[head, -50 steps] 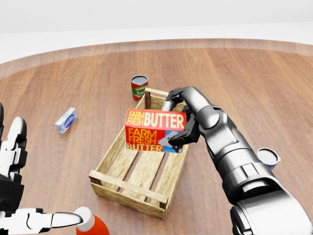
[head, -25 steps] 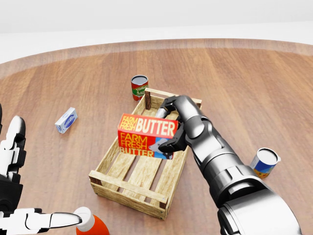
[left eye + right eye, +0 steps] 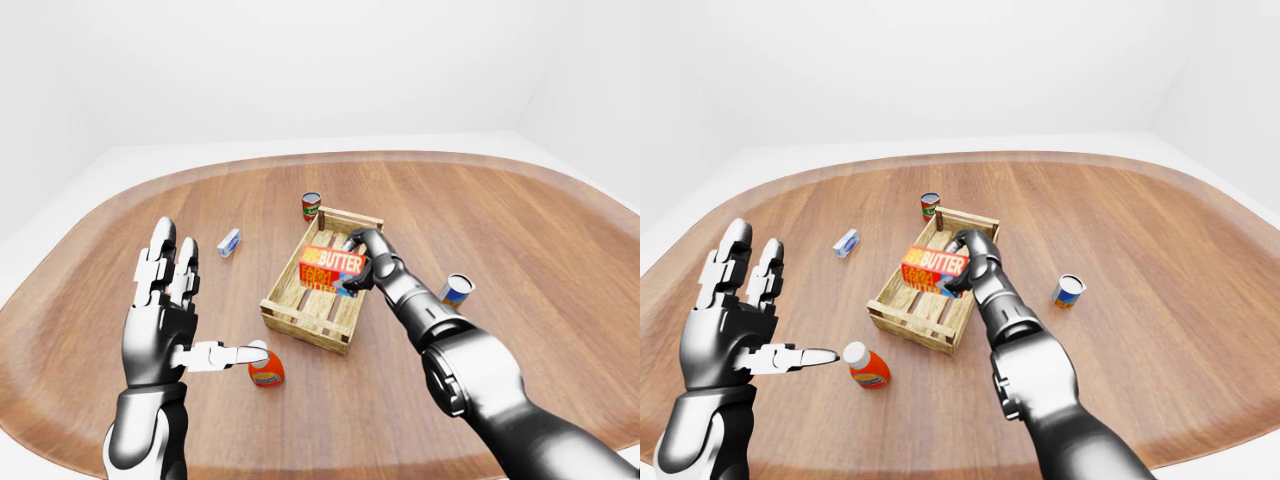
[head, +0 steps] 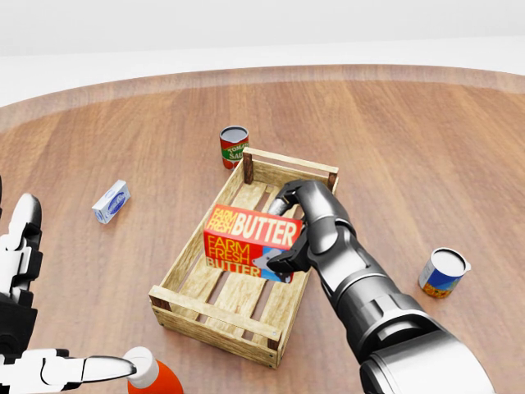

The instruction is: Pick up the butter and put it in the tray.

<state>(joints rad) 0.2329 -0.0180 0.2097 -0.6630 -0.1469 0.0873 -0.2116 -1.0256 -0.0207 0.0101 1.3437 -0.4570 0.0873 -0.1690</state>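
The butter is a red and orange box lettered FARM FRESH BUTTER. My right hand is shut on its right end and holds it tilted above the wooden tray. The tray is a slatted crate near the middle of the round wooden table. My left hand is open and empty, raised at the left, well away from the tray. The butter also shows in the left-eye view.
A red tomato can stands just above the tray's top end. A small blue-white box lies at the left. A blue-orange can stands to the right. An orange bottle with a white cap lies by my left hand.
My right hand has carried the butter left and down over the tray, tilting it. The blue-orange can, partly hidden by my arm before, now shows fully. The left hand has barely moved.
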